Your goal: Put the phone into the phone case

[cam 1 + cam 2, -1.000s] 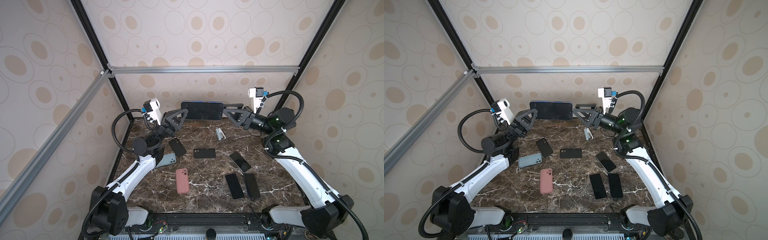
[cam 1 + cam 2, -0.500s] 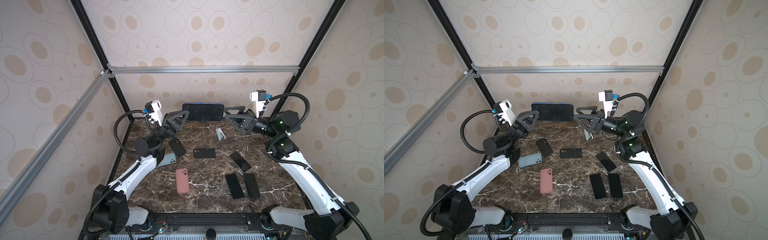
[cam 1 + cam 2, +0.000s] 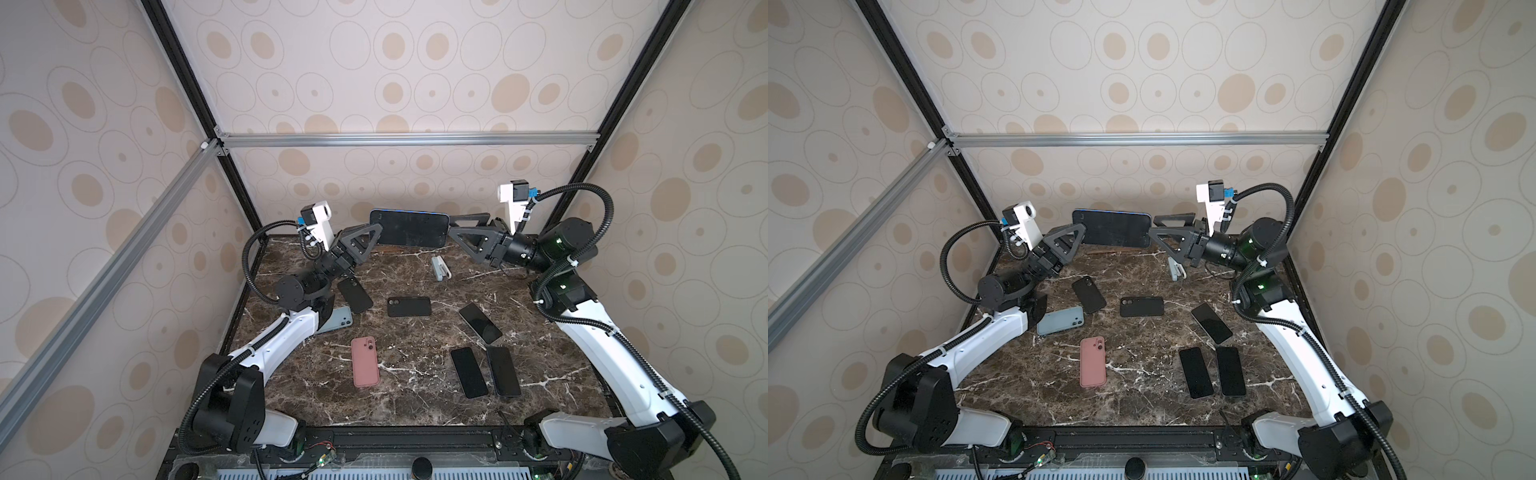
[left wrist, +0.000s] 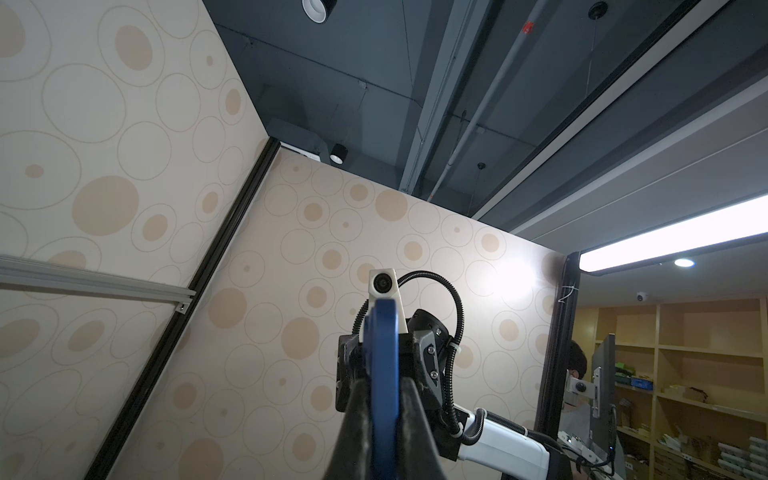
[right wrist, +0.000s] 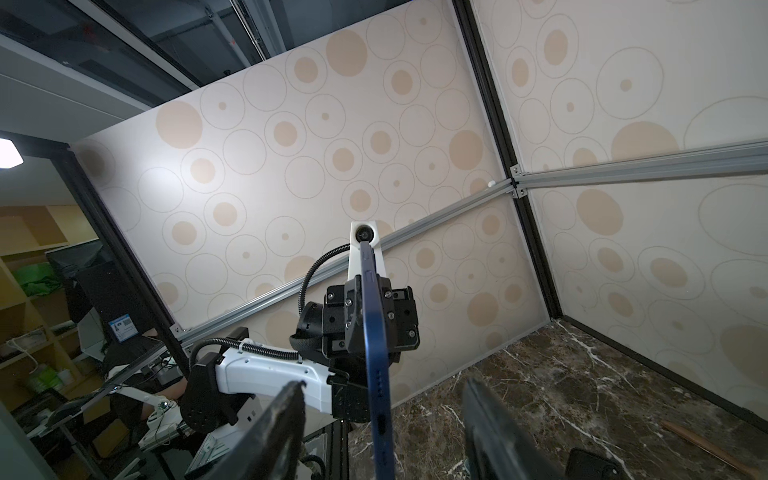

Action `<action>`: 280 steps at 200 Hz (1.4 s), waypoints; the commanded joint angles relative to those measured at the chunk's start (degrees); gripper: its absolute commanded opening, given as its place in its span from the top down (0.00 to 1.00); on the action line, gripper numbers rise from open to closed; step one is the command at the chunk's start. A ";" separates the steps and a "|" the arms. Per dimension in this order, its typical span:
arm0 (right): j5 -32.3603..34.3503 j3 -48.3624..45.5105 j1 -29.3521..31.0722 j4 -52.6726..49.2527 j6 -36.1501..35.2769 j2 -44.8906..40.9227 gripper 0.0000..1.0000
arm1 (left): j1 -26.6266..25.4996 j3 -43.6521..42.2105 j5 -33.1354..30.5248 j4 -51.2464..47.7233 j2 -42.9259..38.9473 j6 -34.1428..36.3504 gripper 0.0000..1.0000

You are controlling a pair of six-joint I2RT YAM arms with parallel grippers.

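Phone [image 4: 383, 374] end cut off in left wrist view.

I hold the phone [image 3: 409, 228] level above the back of the marble surface [image 3: 415, 409]: L end effector [image 3: 376, 233] clamped on one end, R end effector [image 3: 454, 226] w/ jaws astride the other. Pink case [image 3: 365, 361], dark handsets [image 3: 468, 372] lie below.

Soft even light in both top views, strip light [image 4: 673, 235] blazing beyond the left gripper [image 4: 384, 384] (glare on wall [image 4: 511, 276]), fisheye-bent edges.

Blue-edged phone [image 4: 383, 365], brown white-veined table [image 3: 415, 399]
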 commanded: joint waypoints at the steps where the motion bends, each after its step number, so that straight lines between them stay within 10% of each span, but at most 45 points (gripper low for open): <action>1: -3.21 3.43 1.09 1.57 0.55 0.94 0.43 | 0.22 2.09 -0.53 3.63 -0.98 -1.89 1.00; 107: -4.56 4.60 4.92 0.17 -1.59 3.35 0.73 | 0.21 2.26 -1.19 3.05 -1.34 -1.54 1.00; 144: -3.94 4.96 4.92 -0.66 -2.34 3.30 1.00 | 0.23 2.62 -1.23 2.59 -1.34 -1.21 1.00; 176: -0.48 4.79 4.87 -4.30 -5.29 1.91 1.00 | 0.31 2.16 -1.87 0.49 -2.18 1.57 0.90; 189: 1.99 4.82 4.89 -7.50 -7.57 1.04 1.00 | 0.39 1.60 -2.73 -3.28 -3.41 4.81 0.60; 214: 7.62 4.78 4.60 -13.67 -11.47 -0.60 1.00 | 0.65 -1.53 -8.39 -14.30 -7.41 14.36 0.40; 280: 31.85 12.16 3.27 -42.78 -18.31 1.73 1.00 | 1.34 0.97 -37.30 -64.21 -11.62 45.35 0.38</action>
